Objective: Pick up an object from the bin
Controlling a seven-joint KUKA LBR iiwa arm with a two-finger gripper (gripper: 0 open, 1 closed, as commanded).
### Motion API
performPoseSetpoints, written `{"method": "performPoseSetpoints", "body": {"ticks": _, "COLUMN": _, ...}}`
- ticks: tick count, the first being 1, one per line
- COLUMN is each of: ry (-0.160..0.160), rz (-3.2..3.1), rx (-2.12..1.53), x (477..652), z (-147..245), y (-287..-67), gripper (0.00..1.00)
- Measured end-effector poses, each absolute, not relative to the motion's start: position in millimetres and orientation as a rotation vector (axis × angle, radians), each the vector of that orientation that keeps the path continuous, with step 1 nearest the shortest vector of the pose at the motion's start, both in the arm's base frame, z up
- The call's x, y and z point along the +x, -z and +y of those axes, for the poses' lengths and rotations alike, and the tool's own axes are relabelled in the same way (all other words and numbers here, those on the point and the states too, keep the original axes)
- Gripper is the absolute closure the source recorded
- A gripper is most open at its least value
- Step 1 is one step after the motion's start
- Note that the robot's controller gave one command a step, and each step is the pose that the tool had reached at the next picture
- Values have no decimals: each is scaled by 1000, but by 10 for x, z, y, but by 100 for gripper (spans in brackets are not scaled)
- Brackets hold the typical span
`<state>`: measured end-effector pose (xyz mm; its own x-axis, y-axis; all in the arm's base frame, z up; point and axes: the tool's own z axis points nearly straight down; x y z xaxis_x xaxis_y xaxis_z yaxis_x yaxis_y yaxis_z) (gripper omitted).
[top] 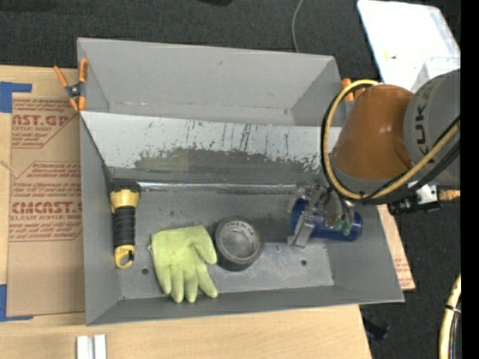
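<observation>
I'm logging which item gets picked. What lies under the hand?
A blue object lies under the hand, near the right wall of the bin. The hand covers part of it, hiding its kind.

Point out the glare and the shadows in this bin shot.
Camera view: the bin's back wall is the brightest surface. A dark band of shadow runs where the scuffed slope below it meets the floor. The grey tape roll glints on its inner rim. The orange cover and the gripper seem to shade the blue thing at the floor's right.
</observation>
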<state>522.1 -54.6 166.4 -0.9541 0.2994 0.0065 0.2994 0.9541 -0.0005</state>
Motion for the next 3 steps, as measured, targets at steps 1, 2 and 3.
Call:
{"method": "performPoseSetpoints", "body": {"ticks": 1, "ry": 0, "rz": -3106, "rx": -482, "x": 5232, "z": -517, "y": -1517, "gripper": 100}}
{"method": "performPoseSetpoints", "body": {"ticks": 2, "ry": 0, "rz": -3076, "rx": -592, "x": 5292, "z": -575, "y": -1904, "gripper": 100}}
{"method": "performPoseSetpoints", "body": {"ticks": 3, "ry": -1, "rz": -3093, "rx": -463, "x": 5261, "z": -574, "y": -2664, "gripper": 100}}
